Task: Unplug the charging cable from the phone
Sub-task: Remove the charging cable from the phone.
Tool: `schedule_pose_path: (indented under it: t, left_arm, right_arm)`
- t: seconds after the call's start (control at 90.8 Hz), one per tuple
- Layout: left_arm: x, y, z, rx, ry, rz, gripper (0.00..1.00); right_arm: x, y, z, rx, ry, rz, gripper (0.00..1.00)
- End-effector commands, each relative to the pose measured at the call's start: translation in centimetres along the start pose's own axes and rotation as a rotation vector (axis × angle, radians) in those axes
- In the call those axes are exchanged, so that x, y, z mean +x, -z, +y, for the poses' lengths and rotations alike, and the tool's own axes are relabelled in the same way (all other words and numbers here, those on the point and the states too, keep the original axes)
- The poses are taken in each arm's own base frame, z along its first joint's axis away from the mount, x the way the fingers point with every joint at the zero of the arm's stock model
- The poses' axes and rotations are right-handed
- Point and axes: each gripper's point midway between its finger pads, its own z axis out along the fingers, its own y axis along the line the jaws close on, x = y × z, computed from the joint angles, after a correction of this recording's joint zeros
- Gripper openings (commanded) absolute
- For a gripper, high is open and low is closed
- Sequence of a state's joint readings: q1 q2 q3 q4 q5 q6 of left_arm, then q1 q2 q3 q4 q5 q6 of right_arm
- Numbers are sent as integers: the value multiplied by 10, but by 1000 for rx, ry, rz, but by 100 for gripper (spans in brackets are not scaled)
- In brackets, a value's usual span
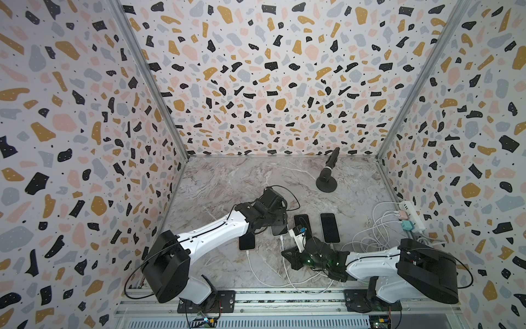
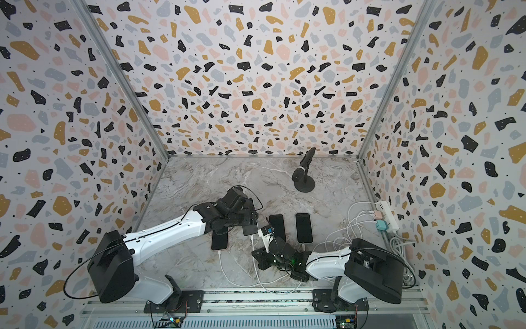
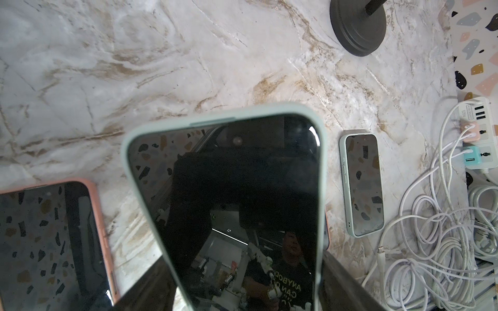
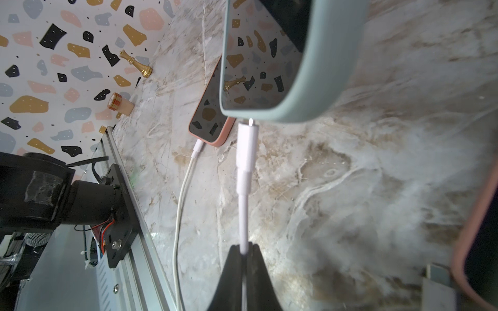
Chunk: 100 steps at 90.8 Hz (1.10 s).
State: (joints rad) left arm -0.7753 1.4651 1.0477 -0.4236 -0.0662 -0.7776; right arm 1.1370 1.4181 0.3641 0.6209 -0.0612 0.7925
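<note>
We see the mint-cased phone (image 4: 296, 80) raised off the marble tabletop (image 3: 134, 67), its dark screen mirroring the speckled walls. In a top view it sits under the left arm's wrist (image 1: 279, 230), near the middle of the front half of the table.

The charging cable (image 4: 244, 188) runs straight from the phone's lower edge. Its white plug (image 4: 248, 134) meets the port, with a glint of metal showing at the tip. We cannot tell whether it is fully seated.

The right gripper (image 4: 244, 249) has its fingers pressed together on the cable, a little way below the plug. The left gripper (image 3: 242, 258) clamps the phone by its long sides, one dark finger (image 3: 151, 285) against each edge.

Just beside the held phone, a pink-cased phone (image 4: 210, 118) lies flat with its own white lead (image 4: 179, 210) plugged in. Another mint phone (image 3: 362, 185) lies further off, toward a tangle of white cords (image 3: 436, 255) and a power strip (image 3: 482, 134) by the wall.

A microphone on a round black stand (image 1: 327, 173) is at the back of the table. A gold chess piece (image 4: 136, 64) rests by the wall.
</note>
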Motion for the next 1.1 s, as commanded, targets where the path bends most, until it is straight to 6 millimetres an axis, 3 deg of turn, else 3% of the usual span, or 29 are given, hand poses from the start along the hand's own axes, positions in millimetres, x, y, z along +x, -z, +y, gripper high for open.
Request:
schedule_pose_path:
  t: [0.0, 0.275, 0.551, 0.672, 0.859, 0.98, 1.09]
  left_arm:
    - [-41, 23, -17, 64, 17, -144, 27]
    - [-45, 21, -10, 54, 42, -147, 23]
    - [-43, 20, -2, 23, 54, -137, 24]
    - [-44, 20, 0, 17, 56, -139, 26]
    - [-41, 16, 4, 1, 59, -126, 28]
    - [-34, 6, 11, -40, 59, -87, 29]
    - [-27, -6, 19, -81, 56, -49, 30]
  right_arm:
    - [0, -2, 5, -16, 23, 13, 0]
    - [4, -2, 3, -8, 36, 21, 0]
    - [12, -13, -6, 22, 20, 55, 0]
    - [14, -18, -5, 19, 13, 72, 29]
    - [8, -14, -2, 19, 15, 58, 65]
    - [-5, 6, -15, 130, 24, 21, 70]
    - [-29, 40, -16, 209, 50, -61, 72]
